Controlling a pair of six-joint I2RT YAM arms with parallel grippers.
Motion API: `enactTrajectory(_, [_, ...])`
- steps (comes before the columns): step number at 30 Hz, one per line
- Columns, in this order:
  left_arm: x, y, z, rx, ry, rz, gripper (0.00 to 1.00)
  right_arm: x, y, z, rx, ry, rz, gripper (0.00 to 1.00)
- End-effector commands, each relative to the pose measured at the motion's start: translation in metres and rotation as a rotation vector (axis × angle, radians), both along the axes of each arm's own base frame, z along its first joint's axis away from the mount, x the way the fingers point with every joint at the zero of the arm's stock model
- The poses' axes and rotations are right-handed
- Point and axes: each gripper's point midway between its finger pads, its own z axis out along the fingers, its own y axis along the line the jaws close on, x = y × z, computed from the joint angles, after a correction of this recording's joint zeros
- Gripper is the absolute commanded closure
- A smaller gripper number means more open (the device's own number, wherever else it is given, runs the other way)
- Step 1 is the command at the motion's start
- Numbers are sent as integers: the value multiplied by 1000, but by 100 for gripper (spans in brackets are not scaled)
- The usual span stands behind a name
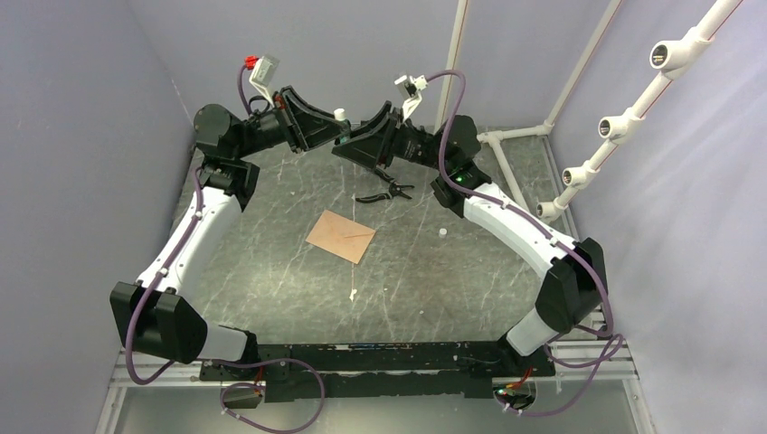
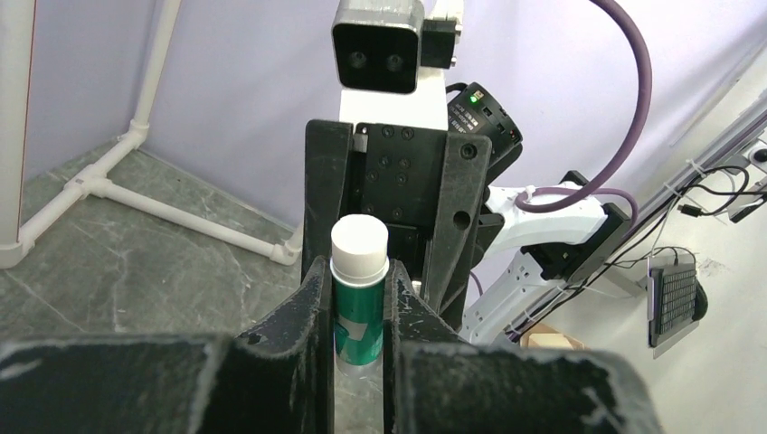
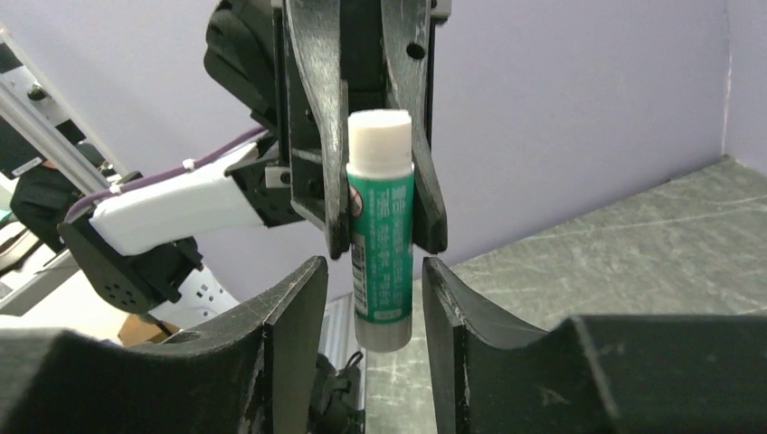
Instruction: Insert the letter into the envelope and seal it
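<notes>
The brown envelope (image 1: pixel 341 235) lies flat in the middle of the table. No separate letter shows. Both grippers are raised at the back, tips facing each other. My left gripper (image 1: pixel 344 131) (image 2: pixel 359 280) is shut on a green glue stick (image 2: pixel 360 307) (image 3: pixel 381 235), whose white end (image 1: pixel 340 115) sticks out past the fingertips. My right gripper (image 1: pixel 344 145) (image 3: pixel 374 271) is open. Its fingers (image 3: pixel 298 307) stand on either side of the stick's free end, with a gap on each side.
Black pliers (image 1: pixel 384 192) lie on the table behind the envelope. A small white piece (image 1: pixel 353 294) lies in front of the envelope and another (image 1: pixel 443 232) to its right. A white pipe frame (image 1: pixel 525 136) stands at the back right.
</notes>
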Motion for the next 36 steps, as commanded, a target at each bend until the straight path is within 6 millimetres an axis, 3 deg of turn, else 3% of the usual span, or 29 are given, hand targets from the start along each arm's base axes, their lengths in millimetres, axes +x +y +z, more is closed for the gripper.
enactTrajectory(1, [-9,2,16,4,-92,13,98,-14,-11,9,16,-23,22,53])
enactTrajectory(5, [-10,2,17,12,-99,12,98,-15,-12,4,10,-11,32,55])
enactTrajectory(10, [-12,1,17,10,-87,-4,98,-13,-12,8,23,-21,20,77])
enactTrajectory(13, [-14,1,14,11,-75,-18,97,-9,-11,14,39,-29,7,84])
enactTrajectory(15, [-14,1,10,15,-61,-20,92,-6,-11,18,53,-27,-4,87])
enactTrajectory(19, [-14,1,7,10,-45,-13,66,-3,-10,22,75,-9,-6,89])
enactTrajectory(24, [-17,-1,2,-7,-19,-42,60,-4,-9,25,96,3,9,93])
enactTrajectory(33, [-19,-2,-4,-15,-7,-46,64,-8,-8,27,98,-10,42,93])
enactTrajectory(36, [-18,-3,-4,-13,-12,-50,81,-12,-6,22,82,-7,71,92])
